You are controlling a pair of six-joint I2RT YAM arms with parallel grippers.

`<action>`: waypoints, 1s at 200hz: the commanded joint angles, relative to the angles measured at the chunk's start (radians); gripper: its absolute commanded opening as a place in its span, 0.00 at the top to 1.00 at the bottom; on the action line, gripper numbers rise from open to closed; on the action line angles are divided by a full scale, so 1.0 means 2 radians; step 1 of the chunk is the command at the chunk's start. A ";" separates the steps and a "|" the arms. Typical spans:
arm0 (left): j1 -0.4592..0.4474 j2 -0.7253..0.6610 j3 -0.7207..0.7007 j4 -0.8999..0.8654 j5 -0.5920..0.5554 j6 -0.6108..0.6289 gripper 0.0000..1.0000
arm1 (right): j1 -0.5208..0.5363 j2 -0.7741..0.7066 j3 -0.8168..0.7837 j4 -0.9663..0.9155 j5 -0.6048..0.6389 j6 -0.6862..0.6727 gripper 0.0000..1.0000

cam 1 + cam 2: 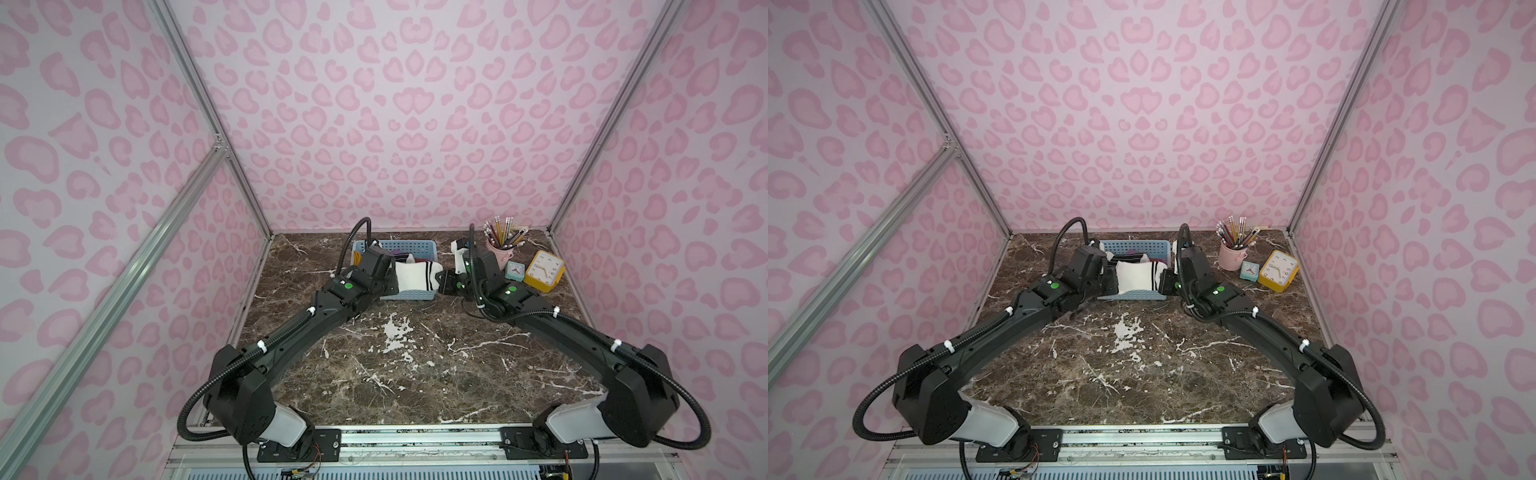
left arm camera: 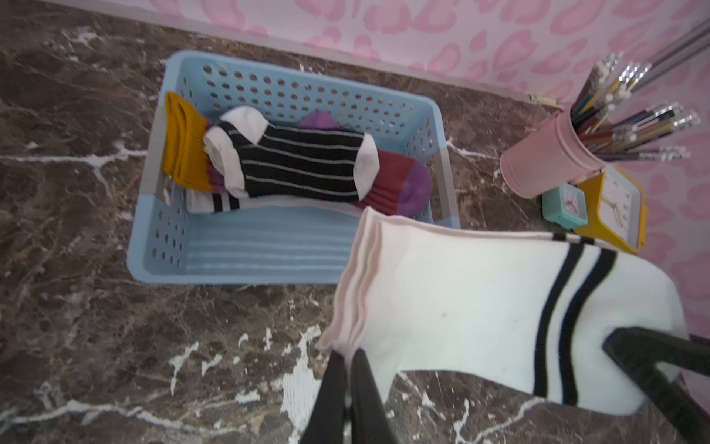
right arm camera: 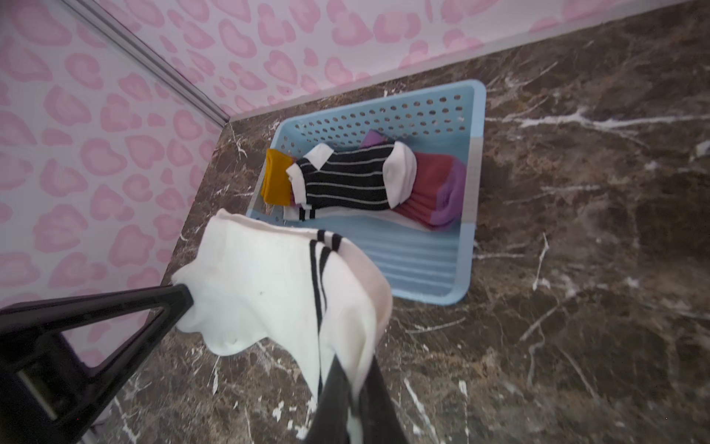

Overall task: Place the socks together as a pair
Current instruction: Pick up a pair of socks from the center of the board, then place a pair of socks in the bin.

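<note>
Over the marble table (image 1: 415, 374), left tool (image 2: 347, 355) and right tool (image 3: 355, 365), arms outstretched, pinch the white sock (image 1: 409, 278)

Left arm (image 1: 291, 332) and right arm (image 1: 582, 336) angled inward, left gripper (image 2: 347, 355) pinched closed, right gripper (image 3: 353, 369) seemingly clamped too

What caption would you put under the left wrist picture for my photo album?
The left gripper and right gripper pinch opposite ends of the white sock near the blue basket.

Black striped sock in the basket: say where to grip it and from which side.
I'd pinch the black striped sock at its white toe end, from straight above: it lies flat and uppermost, and the basket walls block the sides.
</note>
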 commanded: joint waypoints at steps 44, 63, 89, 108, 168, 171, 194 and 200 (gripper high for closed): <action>0.072 0.124 0.110 0.009 0.025 0.062 0.97 | -0.032 0.208 0.215 -0.008 -0.031 -0.054 1.00; 0.087 0.152 0.115 0.022 0.026 0.066 0.97 | -0.037 0.261 0.260 -0.013 -0.035 -0.059 1.00; 0.105 0.189 0.120 0.038 0.023 0.072 0.97 | -0.038 0.325 0.313 -0.024 -0.036 -0.056 1.00; 0.120 0.212 0.127 0.048 0.029 0.074 0.97 | -0.038 0.366 0.348 -0.028 -0.046 -0.051 1.00; 0.147 0.244 0.143 0.082 0.085 0.091 0.97 | -0.033 0.404 0.371 -0.057 -0.052 -0.044 1.00; 0.147 0.244 0.144 0.084 0.088 0.092 0.97 | -0.034 0.401 0.365 -0.054 -0.051 -0.042 1.00; 0.147 0.245 0.148 0.093 0.102 0.096 0.97 | -0.031 0.374 0.322 -0.030 -0.049 -0.034 1.00; 0.146 0.245 0.148 0.093 0.102 0.095 0.97 | -0.031 0.366 0.313 -0.025 -0.047 -0.033 1.00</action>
